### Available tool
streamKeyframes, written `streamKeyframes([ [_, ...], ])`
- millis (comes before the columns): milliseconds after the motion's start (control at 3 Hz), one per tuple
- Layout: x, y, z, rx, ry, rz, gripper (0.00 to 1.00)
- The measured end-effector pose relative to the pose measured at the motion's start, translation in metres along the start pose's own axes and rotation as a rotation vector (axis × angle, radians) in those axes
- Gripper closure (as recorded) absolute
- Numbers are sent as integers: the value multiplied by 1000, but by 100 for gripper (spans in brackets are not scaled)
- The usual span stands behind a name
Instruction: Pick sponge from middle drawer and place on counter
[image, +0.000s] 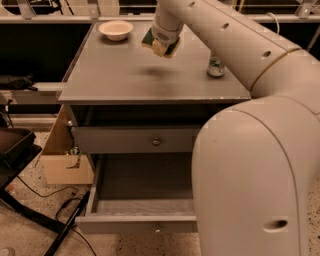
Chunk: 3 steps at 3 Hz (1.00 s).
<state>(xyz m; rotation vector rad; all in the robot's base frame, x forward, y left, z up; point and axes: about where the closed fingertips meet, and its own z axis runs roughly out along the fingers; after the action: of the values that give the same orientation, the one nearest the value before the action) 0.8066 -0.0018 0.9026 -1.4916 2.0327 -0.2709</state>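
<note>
My gripper (161, 41) is over the middle of the counter (115, 75), toward its back, and is shut on the sponge (162, 46). The sponge shows a dark green face and a pale yellow body. It hangs clear of the counter top, with its shadow on the surface below it. The middle drawer (145, 220) is pulled wide open at the bottom of the cabinet, and its inside shows bare. The drawer above it (135, 141) is closed. My arm sweeps in from the lower right and hides the cabinet's right side.
A pale bowl (116, 29) sits at the counter's back left. A soda can (216, 65) stands at its right, close to my arm. A cardboard box (64, 162) stands left of the cabinet. A black stand (17, 150) and cables lie on the floor at left.
</note>
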Motion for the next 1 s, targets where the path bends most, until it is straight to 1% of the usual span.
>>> streamKeyframes([
  [333, -1, -10, 9, 11, -29, 17, 79],
  [1000, -1, -10, 9, 11, -29, 17, 33],
])
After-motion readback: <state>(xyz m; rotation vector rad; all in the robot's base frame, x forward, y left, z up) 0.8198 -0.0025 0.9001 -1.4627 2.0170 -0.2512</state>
